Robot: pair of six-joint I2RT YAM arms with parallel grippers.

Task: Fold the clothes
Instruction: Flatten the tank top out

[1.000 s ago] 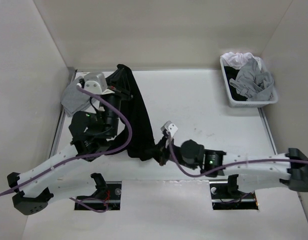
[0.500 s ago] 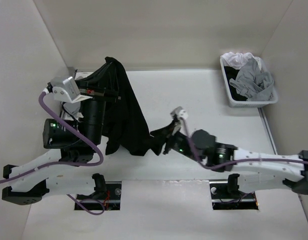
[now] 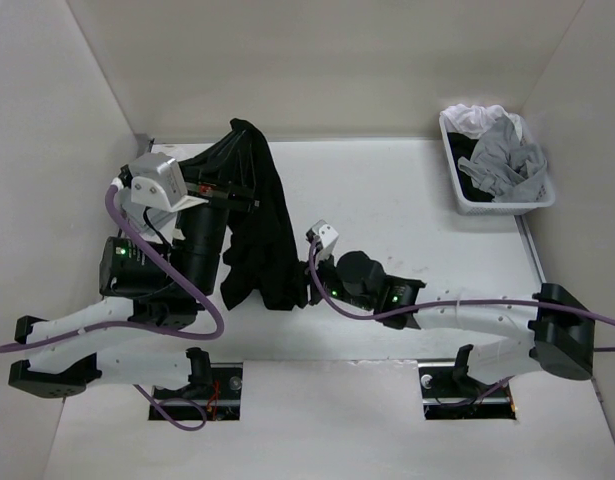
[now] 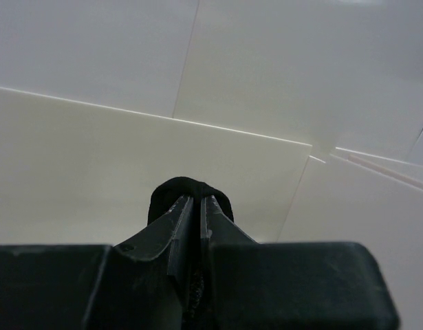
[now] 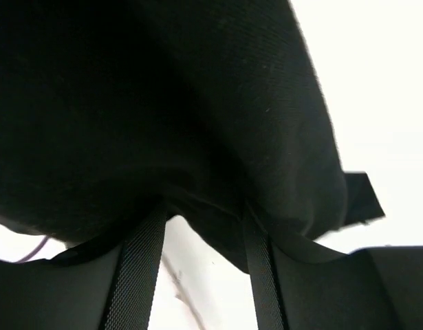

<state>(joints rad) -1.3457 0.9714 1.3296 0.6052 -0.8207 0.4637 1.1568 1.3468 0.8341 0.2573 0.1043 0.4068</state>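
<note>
T-shirt: left of table centre | basket: far-right corner | garments: in basket

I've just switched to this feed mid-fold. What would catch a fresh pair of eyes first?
The black T-shirt stands out most: it hangs in a bunched drape over the left side of the table, pinched at the top by the shut left gripper. The right gripper is open at the shirt's lower edge. A white basket of grey and white garments sits in the far right corner.

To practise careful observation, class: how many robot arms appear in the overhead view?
2. The left arm runs along the near left, holding up the black T-shirt; the right arm reaches in from the near right to its lower edge. None appears hidden.
</note>
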